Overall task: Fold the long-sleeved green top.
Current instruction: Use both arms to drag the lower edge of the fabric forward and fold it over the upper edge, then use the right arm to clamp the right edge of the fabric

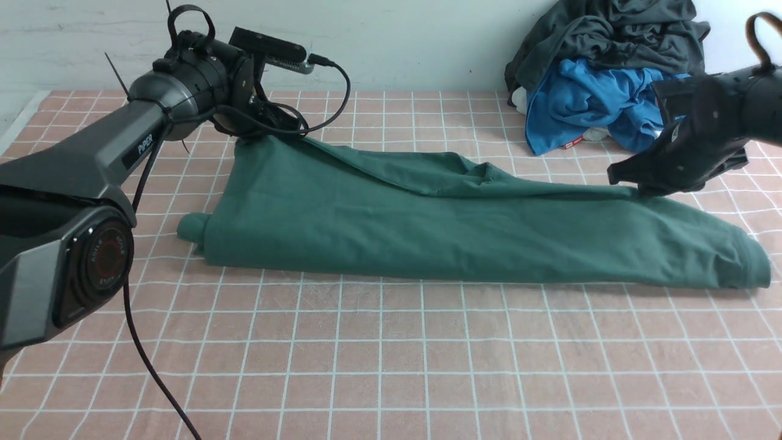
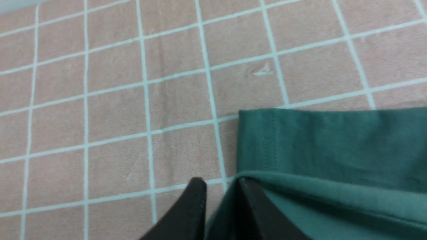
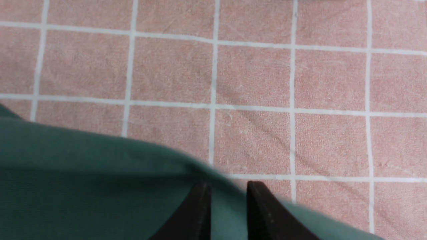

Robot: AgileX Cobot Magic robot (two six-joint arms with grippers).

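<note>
The green long-sleeved top [image 1: 427, 232] lies folded into a long band across the middle of the pink checked table, with one cuff end at the left and the hem at the right. No logo or neck label shows. My left gripper [image 1: 272, 131] is at the top's far left corner. In the left wrist view my left gripper [image 2: 218, 186] has its jaws nearly closed on the stitched edge of the top [image 2: 333, 143]. My right gripper [image 1: 638, 190] is low at the far right edge. In the right wrist view my right gripper [image 3: 228, 188] has the green cloth [image 3: 83, 173] between its jaws.
A bright blue garment [image 1: 580, 104] and a dark grey-black garment [image 1: 611, 33] are piled at the back right against the wall. The checked tablecloth [image 1: 391, 354] stretches in front of the top. The left arm's cable hangs at the front left.
</note>
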